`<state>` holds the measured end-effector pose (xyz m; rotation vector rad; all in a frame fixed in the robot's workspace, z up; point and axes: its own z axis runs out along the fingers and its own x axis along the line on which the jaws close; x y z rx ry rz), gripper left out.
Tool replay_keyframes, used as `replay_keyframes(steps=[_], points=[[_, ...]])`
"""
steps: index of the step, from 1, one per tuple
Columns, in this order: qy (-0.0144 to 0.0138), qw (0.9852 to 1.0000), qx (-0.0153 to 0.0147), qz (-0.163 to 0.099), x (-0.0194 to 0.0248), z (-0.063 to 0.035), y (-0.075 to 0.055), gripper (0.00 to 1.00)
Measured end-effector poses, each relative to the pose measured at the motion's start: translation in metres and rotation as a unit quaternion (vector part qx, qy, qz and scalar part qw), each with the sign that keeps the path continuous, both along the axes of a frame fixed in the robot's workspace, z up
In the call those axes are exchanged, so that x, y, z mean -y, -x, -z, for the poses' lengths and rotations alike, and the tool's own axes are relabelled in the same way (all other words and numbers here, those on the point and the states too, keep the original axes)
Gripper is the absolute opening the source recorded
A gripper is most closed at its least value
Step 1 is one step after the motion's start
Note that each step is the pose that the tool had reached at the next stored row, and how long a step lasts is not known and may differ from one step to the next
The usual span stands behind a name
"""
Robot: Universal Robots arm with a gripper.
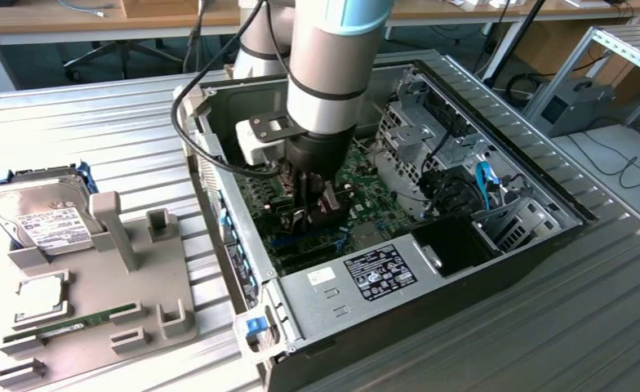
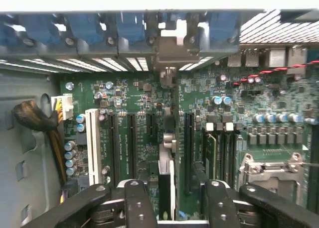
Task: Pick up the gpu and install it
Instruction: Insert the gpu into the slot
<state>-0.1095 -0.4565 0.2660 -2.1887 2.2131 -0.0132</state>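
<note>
Deep inside the PC case, gripper spread wide astride the gpu standing edge-on in its motherboard slot; an unseated card could tilt.

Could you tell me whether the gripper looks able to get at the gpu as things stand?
Probably yes: the gpu stands edge-on on the motherboard, right in the gap of the open gripper, with nothing else in between.

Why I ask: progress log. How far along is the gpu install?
Done: the gpu stands edge-on in a motherboard slot, its bracket at the case's rear wall. In hand: nothing; the gripper's jaws straddle it, open. Left: whether it is fully seated cannot be told.
</note>
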Motion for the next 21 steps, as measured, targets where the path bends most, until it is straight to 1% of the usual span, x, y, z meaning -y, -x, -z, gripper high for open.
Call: replay_keyframes(steps=[2, 4, 5, 7, 8, 9, 10, 11, 13, 14, 15, 16, 17, 21], points=[[-0.0001, 1.0, 0.0, 0.0, -0.001, -0.0137, 0.0, 0.45], [0.0006, 1.0, 0.0, 0.0, -0.0017, -0.0229, 0.0, 0.45], [0.0007, 1.0, 0.0001, 0.0, -0.0024, -0.0261, 0.0, 0.45], [0.0007, 1.0, -0.0004, -0.001, -0.0028, -0.0261, -0.002, 0.45], [0.0007, 1.0, -0.002, -0.001, -0.0028, -0.0261, -0.004, 0.45], [0.0006, 1.0, -0.0043, -0.002, -0.0028, -0.026, -0.007, 0.38], [0.0005, 1.0, -0.007, -0.002, -0.0028, -0.0259, -0.012, 0.38], [0.0005, 0.9999, -0.0101, -0.002, -0.0028, -0.0257, -0.016, 0.31], [0.0005, 0.9999, -0.0148, -0.003, -0.0028, -0.0255, -0.025, 0.19], [0.0004, 0.9998, -0.0171, -0.003, -0.0028, -0.0254, -0.03, 0.19], [0.0002, 0.9998, -0.0188, -0.004, -0.0028, -0.0253, -0.034, 0.13], [0.0002, 0.9998, -0.0213, -0.004, -0.0028, -0.0253, -0.04, 0.11], [0.0002, 0.9997, -0.0224, -0.005, -0.0028, -0.0253, -0.042, 0.11], [0.0002, 0.9997, -0.0226, -0.005, -0.0028, -0.0253, -0.043, 0.11]])
